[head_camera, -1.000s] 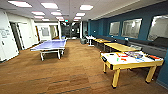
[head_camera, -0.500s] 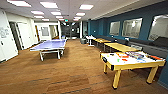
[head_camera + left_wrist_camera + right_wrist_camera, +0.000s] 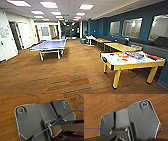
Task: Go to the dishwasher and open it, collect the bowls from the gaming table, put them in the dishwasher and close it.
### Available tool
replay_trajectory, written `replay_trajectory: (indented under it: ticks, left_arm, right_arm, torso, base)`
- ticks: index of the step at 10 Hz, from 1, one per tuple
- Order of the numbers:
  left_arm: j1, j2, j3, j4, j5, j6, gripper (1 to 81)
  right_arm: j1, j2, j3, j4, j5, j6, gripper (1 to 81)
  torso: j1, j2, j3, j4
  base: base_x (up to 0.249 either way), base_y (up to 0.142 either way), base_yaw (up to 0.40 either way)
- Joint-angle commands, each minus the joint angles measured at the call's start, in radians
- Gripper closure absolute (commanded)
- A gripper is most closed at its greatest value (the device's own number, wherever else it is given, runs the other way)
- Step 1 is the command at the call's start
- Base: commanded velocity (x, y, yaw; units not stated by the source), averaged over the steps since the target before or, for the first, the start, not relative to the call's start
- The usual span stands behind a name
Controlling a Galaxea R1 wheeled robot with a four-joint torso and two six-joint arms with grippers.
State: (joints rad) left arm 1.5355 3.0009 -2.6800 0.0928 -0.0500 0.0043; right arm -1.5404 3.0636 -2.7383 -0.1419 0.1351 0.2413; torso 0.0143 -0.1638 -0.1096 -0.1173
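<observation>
The gaming table (image 3: 130,66) stands at the right of the head view, with a white top, a yellow rim and legs, and a dark slot (image 3: 104,59) at its near end. Several small coloured items (image 3: 123,58) lie on its top, too blurred to tell whether any are bowls. The dishwasher is out of view. Both wrist views look down on the robot's dark plate over the wooden floor (image 3: 8,125), and a blue cable (image 3: 65,116) crosses the left wrist view.
A blue table-tennis table (image 3: 50,45) stands at the middle left. Two plain yellow-topped tables (image 3: 120,46) and a small white table (image 3: 90,38) line the blue right wall, with a dark bench (image 3: 150,48) behind them. Wooden floor (image 3: 75,72) stretches ahead between them.
</observation>
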Motion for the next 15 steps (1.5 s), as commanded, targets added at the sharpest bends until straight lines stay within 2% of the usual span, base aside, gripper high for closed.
replay_trajectory:
  ticks: [1, 2, 3, 5, 9, 11, 12, 14, 15]
  left_arm:
    - [-0.053, -0.005, 0.000, -0.005, 0.048, 0.006, 1.0]
    - [-0.053, -0.006, 0.000, -0.005, 0.048, 0.006, 1.0]
    - [-0.053, -0.008, 0.000, -0.005, 0.048, 0.006, 1.0]
    - [-0.053, -0.008, 0.002, -0.005, 0.048, 0.006, 1.0]
    - [-0.053, -0.005, 0.000, -0.002, 0.048, 0.008, 1.0]
    - [-0.053, -0.006, 0.000, -0.002, 0.048, 0.008, 1.0]
    - [-0.053, -0.006, 0.000, -0.002, 0.048, 0.010, 1.0]
    - [-0.053, -0.005, 0.000, -0.002, 0.048, 0.013, 1.0]
    - [-0.053, -0.003, 0.000, -0.002, 0.048, 0.013, 1.0]
  right_arm:
    - [0.059, 0.005, 0.003, -0.007, -0.038, -0.004, 1.0]
    - [0.059, 0.005, 0.003, -0.007, -0.038, -0.004, 1.0]
    - [0.059, 0.005, 0.003, -0.007, -0.038, -0.004, 1.0]
    - [0.059, 0.005, 0.003, -0.007, -0.038, -0.004, 1.0]
    - [0.058, 0.005, 0.003, -0.007, -0.038, -0.002, 1.0]
    - [0.059, 0.005, 0.003, -0.007, -0.038, -0.003, 1.0]
    - [0.059, 0.005, 0.003, -0.007, -0.038, -0.004, 1.0]
    - [0.058, 0.005, 0.003, -0.007, -0.038, -0.004, 1.0]
    - [0.058, 0.005, 0.003, -0.007, -0.038, -0.004, 1.0]
  torso:
    - [-0.014, 0.098, 0.000, 0.000]
    - [-0.014, 0.164, 0.000, 0.000]
    - [-0.006, 0.051, 0.000, 0.000]
    - [-0.007, 0.100, -0.001, 0.000]
    - [-0.008, 0.106, -0.001, 0.000]
    - [-0.008, 0.106, 0.069, 0.000]
    - [-0.008, 0.107, 0.006, 0.000]
    - [-0.008, 0.107, 0.044, 0.000]
    - [-0.010, 0.106, 0.049, 0.000]
  base:
    - [0.000, 0.000, 0.000]
    - [0.000, 0.000, 0.000]
    - [0.000, 0.000, 0.000]
    - [0.000, 0.000, 0.000]
    - [0.000, 0.000, 0.000]
    - [0.000, 0.000, 0.000]
    - [0.000, 0.000, 0.000]
    - [0.000, 0.000, 0.000]
    - [0.000, 0.000, 0.000]
